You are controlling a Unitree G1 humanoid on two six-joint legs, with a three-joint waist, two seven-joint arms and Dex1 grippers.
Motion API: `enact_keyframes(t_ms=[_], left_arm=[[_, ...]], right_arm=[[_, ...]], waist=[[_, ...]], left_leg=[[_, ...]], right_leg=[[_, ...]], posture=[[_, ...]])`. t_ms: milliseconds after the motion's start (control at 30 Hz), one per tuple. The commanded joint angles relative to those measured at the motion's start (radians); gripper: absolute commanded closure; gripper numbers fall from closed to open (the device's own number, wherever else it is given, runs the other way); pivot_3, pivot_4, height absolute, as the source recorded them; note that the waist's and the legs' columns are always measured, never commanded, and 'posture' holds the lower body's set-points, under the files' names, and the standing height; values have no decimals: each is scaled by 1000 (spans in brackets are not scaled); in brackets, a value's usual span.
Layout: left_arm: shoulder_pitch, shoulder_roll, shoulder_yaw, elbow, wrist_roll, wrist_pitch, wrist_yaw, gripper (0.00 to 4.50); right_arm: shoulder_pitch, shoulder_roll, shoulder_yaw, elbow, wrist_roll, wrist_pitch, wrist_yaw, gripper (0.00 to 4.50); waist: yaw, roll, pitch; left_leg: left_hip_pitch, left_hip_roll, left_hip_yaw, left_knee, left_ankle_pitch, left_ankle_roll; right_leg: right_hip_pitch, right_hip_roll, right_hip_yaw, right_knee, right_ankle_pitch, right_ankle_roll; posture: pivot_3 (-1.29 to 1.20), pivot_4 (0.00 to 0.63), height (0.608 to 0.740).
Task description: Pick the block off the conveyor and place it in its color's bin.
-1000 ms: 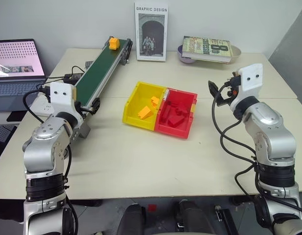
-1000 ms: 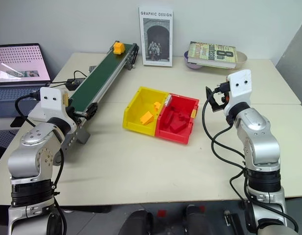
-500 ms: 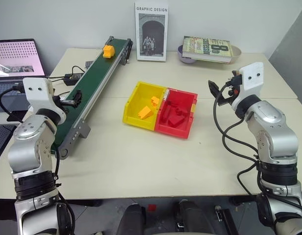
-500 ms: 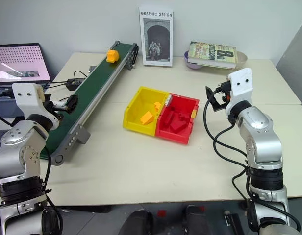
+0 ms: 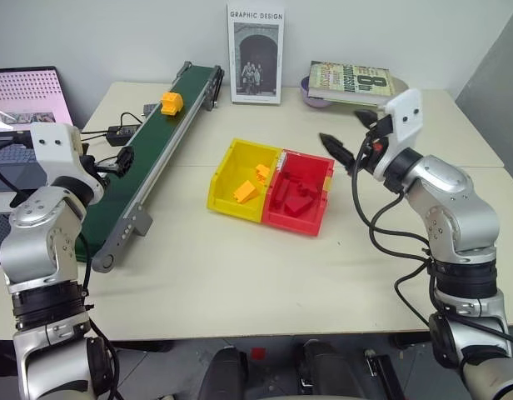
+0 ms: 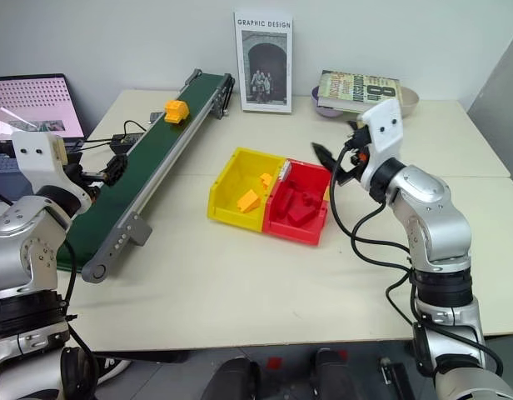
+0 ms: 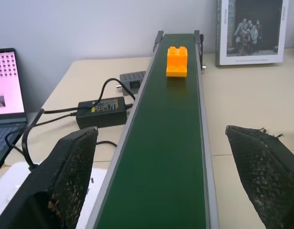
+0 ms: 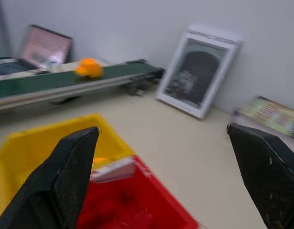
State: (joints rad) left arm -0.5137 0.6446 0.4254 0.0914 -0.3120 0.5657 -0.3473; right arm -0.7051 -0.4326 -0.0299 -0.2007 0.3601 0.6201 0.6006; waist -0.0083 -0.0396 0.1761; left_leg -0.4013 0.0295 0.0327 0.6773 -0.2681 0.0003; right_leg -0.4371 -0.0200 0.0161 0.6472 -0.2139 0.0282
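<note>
Two arms reach over a pale counter point(image 5: 240, 275), and the conveyor point(image 5: 148, 154) serves as the landmark. Beside the conveyor's near end, on its left, sits an open laptop point(image 5: 27, 100) with a pink screen, and a black power adapter point(image 7: 101, 110) with its cable lies on the counter close to the belt's left rail. The left gripper point(image 7: 171, 186) hangs over the near end of the conveyor, pointing along the belt, its jaws released and spread wider than the belt, grasping nothing. The block point(image 5: 171, 103), yellow-orange with studs on top, rides on the dark green belt in the far half of the conveyor, well ahead of the left gripper. Past the conveyor's far end a booklet point(image 5: 256, 52) titled "Graphic Design" stands against the wall. To the right of the conveyor, near its middle stretch, the yellow bin point(image 5: 227, 179) rests on the counter holding a few yellow-orange pieces, joined on its right side to a red bin point(image 5: 319, 196) with red pieces. Further right from the conveyor, the right gripper point(image 5: 346, 137) hovers above the red bin's far right corner, jaws released and empty. Behind it a book point(image 5: 352, 81) lies across a bowl.
</note>
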Motion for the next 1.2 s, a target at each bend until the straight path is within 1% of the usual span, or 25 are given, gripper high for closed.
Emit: enact_keyframes(t_ms=[33,167,400,733,1167,1200], left_arm=[[-28,36,-14,10,-17,-8,-57,35],[-43,50,-32,46,-18,-7,-98,35],[-99,61,-63,141,6,-46,-136,35],[-139,59,-101,244,37,-107,-140,35],[-145,54,-126,300,58,-132,-138,35],[-148,55,-123,308,59,-133,-131,196]], right_arm=[[-48,-6,16,-64,135,47,132,0],[-48,-19,49,-104,215,92,221,0],[-54,-32,82,-129,244,115,259,0],[-60,-36,83,-164,261,138,249,0],[-57,-46,82,-201,293,171,237,0],[-57,-46,82,-201,295,173,235,0]], waist=[[0,0,0],[0,0,0],[2,0,0],[3,0,0],[3,0,0],[3,0,0]], left_leg=[[0,0,0,0,0,0],[0,0,-1,0,0,0],[0,0,0,0,0,0],[0,0,0,0,0,0],[0,0,0,0,0,0],[0,0,0,0,0,0]], right_leg=[[0,0,0,0,0,0],[0,0,-1,0,0,0],[0,-1,-1,0,0,0],[0,-1,-1,1,0,0],[0,-1,-1,1,0,0],[0,-1,-1,1,0,0]], posture=[[0,150,740],[0,150,740],[0,150,740],[0,150,740],[0,150,740],[0,150,740]])
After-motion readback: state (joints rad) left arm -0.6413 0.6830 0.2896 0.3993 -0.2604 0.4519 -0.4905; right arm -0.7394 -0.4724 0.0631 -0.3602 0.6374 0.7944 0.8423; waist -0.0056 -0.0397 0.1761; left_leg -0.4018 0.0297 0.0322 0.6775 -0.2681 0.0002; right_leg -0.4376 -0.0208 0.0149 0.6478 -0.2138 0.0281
